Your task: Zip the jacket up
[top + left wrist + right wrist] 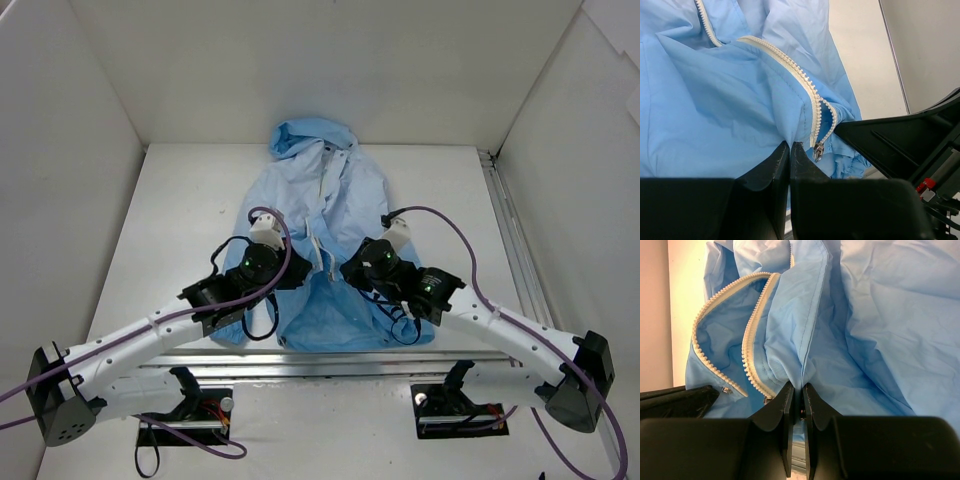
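Evidently left tool (790, 146) and right tool (801, 386) each pinch jacket (335, 195) fabric beside the zipper (805, 82).

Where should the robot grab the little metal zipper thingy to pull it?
Probably pinch the small metal slider dangling at the low end of the white zipper teeth, coming from the hem side. It hangs clear of the fabric there, just beside the left gripper, which is shut on the jacket.

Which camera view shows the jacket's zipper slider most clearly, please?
The left wrist view: the metal slider of the jacket hangs in plain sight where the white teeth end, beside the left gripper. The right wrist view shows only a tiny metal piece; top external cannot resolve it.
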{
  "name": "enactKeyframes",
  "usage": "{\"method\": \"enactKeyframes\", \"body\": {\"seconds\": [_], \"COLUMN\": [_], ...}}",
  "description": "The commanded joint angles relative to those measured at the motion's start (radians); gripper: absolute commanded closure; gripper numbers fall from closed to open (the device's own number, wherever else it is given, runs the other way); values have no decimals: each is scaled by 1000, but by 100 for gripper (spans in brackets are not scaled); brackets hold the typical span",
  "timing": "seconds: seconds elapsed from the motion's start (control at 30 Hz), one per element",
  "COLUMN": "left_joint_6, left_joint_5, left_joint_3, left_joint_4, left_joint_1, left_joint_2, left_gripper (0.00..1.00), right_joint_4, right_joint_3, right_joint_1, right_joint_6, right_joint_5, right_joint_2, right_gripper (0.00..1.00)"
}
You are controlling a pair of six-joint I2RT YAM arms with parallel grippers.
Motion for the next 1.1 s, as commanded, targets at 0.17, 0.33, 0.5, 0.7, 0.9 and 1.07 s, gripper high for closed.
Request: {"method": "enactKeyframes", "body": {"seconds": [0.17,0.33,0.5,0.7,0.9,1.07], "left_joint_6": [-21,-27,-29,-35,-41,-46], "left_joint_5": [-30,-44,-49,-56,-60,-64], "left_joint_3": [79,87,93,95,95,99], "left_joint_4": [19,4,-1,-5,-9,-7], "left_joint_1": [-21,-22,-31,-40,-40,-40], "left_joint_2": [19,27,36,34,39,45], "left_gripper": [100,100,100,100,100,100], "right_joint_4": [68,68,65,65,65,65], "right_joint_3": [52,55,65,73,81,81], "right_joint_1": [14,17,15,17,18,22], "right_joint_6": [25,26,31,35,38,35], "right_joint_5": [61,71,76,88,88,85], "right_joint_2": [4,1,10,15,17,18], "right_gripper": [100,100,100,100,100,100]}}
